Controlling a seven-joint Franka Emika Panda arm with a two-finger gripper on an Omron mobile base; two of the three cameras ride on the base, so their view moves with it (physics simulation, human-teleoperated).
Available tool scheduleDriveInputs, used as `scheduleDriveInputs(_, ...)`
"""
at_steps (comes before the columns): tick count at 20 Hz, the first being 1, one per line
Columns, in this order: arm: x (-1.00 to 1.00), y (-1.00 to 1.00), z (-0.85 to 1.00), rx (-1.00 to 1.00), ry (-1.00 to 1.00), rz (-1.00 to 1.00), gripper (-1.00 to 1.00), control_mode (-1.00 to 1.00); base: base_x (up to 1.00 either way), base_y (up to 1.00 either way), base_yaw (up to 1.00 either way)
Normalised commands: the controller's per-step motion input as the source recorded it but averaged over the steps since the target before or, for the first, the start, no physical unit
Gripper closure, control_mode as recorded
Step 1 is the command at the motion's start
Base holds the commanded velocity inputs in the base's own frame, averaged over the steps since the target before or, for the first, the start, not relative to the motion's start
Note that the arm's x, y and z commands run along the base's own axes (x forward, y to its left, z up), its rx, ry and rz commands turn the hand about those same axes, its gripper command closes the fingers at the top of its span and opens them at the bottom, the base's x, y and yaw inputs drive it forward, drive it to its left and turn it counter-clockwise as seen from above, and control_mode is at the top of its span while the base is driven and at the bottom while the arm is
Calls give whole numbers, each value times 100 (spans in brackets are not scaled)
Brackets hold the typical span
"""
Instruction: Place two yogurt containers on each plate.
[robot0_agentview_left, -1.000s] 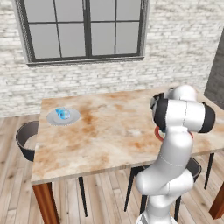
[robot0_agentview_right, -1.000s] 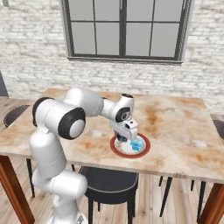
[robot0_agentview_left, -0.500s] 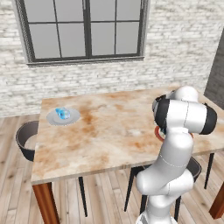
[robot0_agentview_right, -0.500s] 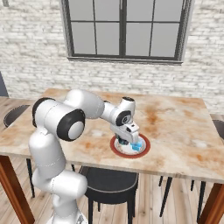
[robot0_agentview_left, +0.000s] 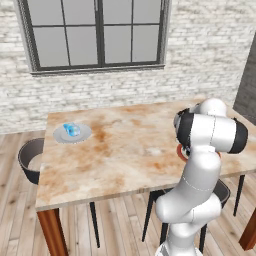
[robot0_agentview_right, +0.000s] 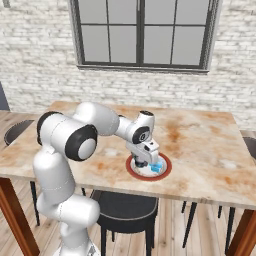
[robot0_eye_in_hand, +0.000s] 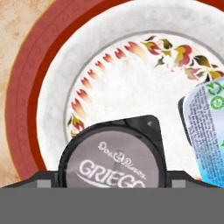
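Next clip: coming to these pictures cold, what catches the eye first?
The white arm reaches over the marble table, with its gripper low over the red-rimmed plate near the front edge. In the hand view a dark-lidded yogurt cup sits on that plate right at the gripper, and a light-blue container lies beside it. Across the table, the grey plate holds more blue yogurt.

Arm (robot0_agentview_right: 100, 122) low, jaws apart
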Motion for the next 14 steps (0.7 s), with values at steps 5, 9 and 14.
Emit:
scheduleDriveInputs(5,0,0,4,0,0,0,-100,-100,0,0,0)
scheduleDriveInputs(9,-23,-4,80,2,-2,0,-100,-100,0,0,0)
scheduleDriveInputs(14,-58,9,90,2,-3,0,-100,-100,0,0,0)
